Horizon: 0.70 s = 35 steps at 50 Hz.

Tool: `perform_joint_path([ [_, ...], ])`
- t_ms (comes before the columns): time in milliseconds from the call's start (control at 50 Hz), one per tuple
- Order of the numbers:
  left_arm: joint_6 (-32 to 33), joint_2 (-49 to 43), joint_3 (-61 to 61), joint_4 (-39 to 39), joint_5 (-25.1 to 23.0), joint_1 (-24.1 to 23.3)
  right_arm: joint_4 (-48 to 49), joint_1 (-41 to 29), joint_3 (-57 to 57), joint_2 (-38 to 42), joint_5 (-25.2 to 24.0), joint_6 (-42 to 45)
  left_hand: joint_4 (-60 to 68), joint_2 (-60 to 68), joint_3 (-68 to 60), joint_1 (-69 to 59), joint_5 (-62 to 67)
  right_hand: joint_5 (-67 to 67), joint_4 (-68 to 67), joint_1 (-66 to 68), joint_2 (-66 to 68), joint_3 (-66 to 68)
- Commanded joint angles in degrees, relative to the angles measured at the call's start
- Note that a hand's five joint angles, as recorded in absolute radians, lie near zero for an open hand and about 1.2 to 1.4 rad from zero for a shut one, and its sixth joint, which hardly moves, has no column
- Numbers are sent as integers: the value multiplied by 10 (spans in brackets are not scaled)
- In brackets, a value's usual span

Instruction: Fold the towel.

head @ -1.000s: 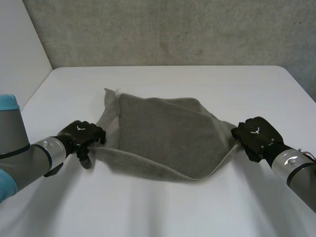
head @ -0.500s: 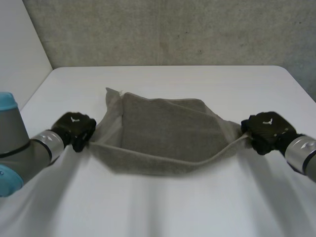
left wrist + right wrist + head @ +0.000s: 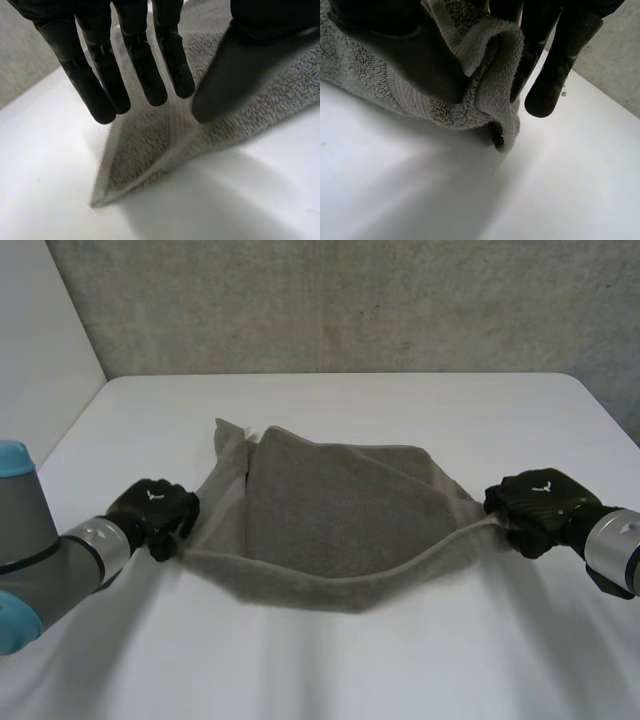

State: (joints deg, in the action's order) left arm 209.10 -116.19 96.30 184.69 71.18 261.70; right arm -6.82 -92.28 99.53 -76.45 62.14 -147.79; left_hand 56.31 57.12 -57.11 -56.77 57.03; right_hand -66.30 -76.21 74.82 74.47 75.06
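Note:
A grey towel (image 3: pixel 340 510) lies half folded in the middle of the white table (image 3: pixel 330 400), its near edge stretched between my two hands and sagging in the middle. My left hand (image 3: pixel 152 508) is at the towel's left corner. In the left wrist view its fingers (image 3: pixel 100 65) are straight and spread above the corner of the towel (image 3: pixel 145 160), which lies flat on the table, and the thumb rests against the cloth. My right hand (image 3: pixel 540 502) is at the right corner. There its thumb (image 3: pixel 415 55) and fingers pinch a bunched fold of towel (image 3: pixel 485 65).
A grey wall (image 3: pixel 330 300) stands behind the table's far edge. Bare tabletop surrounds the towel on all sides.
The right hand has moved outward and slightly up with its corner. The near edge went taut, then slackened. The left hand's fingers have straightened over the left corner.

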Motion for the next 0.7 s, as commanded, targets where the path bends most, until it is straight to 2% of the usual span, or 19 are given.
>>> perform_joint_path([
  [20, 1, -5, 3, 1, -2, 2, 3, 0, 0, 10, 0, 6, -148, -156, 156, 153, -255, -37, -38, 52, 55, 49],
  [180, 2, -9, -1, 9, -2, 1, 12, 0, 5, 12, -1, 6, -165, -173, 173, 169, -272, -37, -38, 52, 55, 49],
  [420, 47, -60, -5, 23, -3, -5, 21, 3, 5, 12, 0, 6, -162, -170, 170, 166, -269, -37, -38, 52, 55, 49],
  [520, 47, -62, -8, 23, -3, -5, 22, 5, 4, 11, 0, 6, -79, -87, 87, 84, -186, -37, -38, 52, 55, 49],
  [560, 46, -61, -9, 22, -2, -5, 22, 4, 3, 11, 0, 6, 117, 108, -109, -112, 9, -37, -38, 52, 55, 49],
  [580, 46, -61, -9, 22, -2, -5, 22, 4, 3, 11, 0, 6, 118, 110, -110, -113, 10, -37, -38, 52, 55, 49],
  [600, 46, -60, -12, 20, -2, -5, 22, 5, 1, 10, 0, 6, 236, 228, -228, -231, 128, -37, -38, 52, 55, 49],
  [700, 41, -41, -20, 17, 0, -1, 20, 5, -4, 9, -2, 6, 237, 229, -229, -232, 130, -37, -38, 52, 55, 49],
])
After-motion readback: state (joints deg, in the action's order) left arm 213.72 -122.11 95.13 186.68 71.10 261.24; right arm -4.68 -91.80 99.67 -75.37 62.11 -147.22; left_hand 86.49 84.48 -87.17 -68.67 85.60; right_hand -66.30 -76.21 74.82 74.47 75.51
